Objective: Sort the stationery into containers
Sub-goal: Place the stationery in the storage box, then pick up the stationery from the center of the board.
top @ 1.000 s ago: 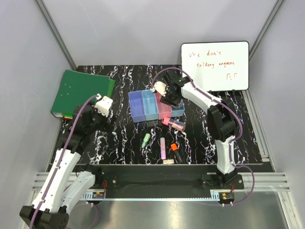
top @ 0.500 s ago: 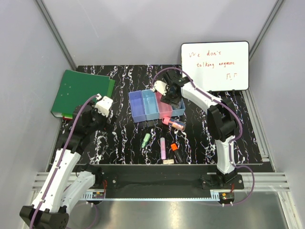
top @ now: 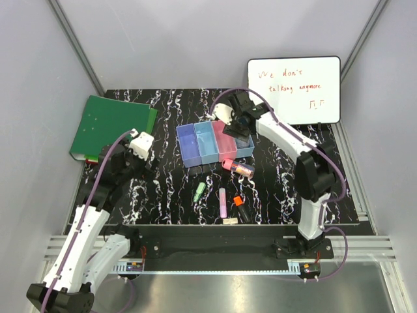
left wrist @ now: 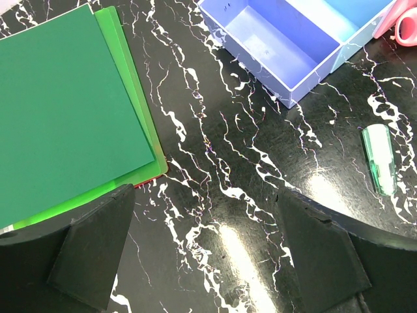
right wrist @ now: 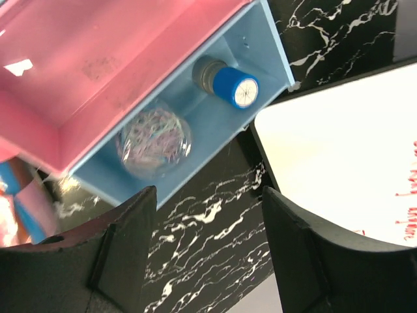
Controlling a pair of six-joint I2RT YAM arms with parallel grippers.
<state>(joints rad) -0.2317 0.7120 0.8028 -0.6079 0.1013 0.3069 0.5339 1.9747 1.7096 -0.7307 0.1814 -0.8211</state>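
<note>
Closest to the bases, at 6 o'clock on the table point(top: 163, 189): beige eraser point(top: 229, 221), then pink highlighter point(top: 223, 202) and orange-capped marker point(top: 241, 208) near each other just beyond. Green highlighter point(top: 199, 190) off at 10 o'clock of those two, pink-capped tube point(top: 238, 169) farther on, near the foot of the bins. All five loose on the marbled top, presumably because not yet sorted. Over toward 9 o'clock, left gripper point(left wrist: 205, 222): jaws spread wide, nothing between them, poised above bare table by the corner of the green binder point(left wrist: 65, 111). Probably waiting in readiness rather than committed to a pick. From those jaws, green highlighter out at 4 o'clock and well apart, empty blue bin point(left wrist: 273, 45) at 1 o'clock. Farther back, around 12 o'clock, right gripper point(right wrist: 208, 215): jaws likewise parted and empty, hanging just past the outer end of the light blue bin point(right wrist: 215, 127), beside the whiteboard point(right wrist: 339, 150). Inside that bin, clear jar point(right wrist: 153, 143) at 11 o'clock of the jaws and blue-capped bottle point(right wrist: 228, 81) at 12 o'clock, both clear of the fingers and lying on the bin floor, sorted by the look of it. Pink bin point(right wrist: 98, 65) next door at 10 o'clock, bare in the part shown.
</note>
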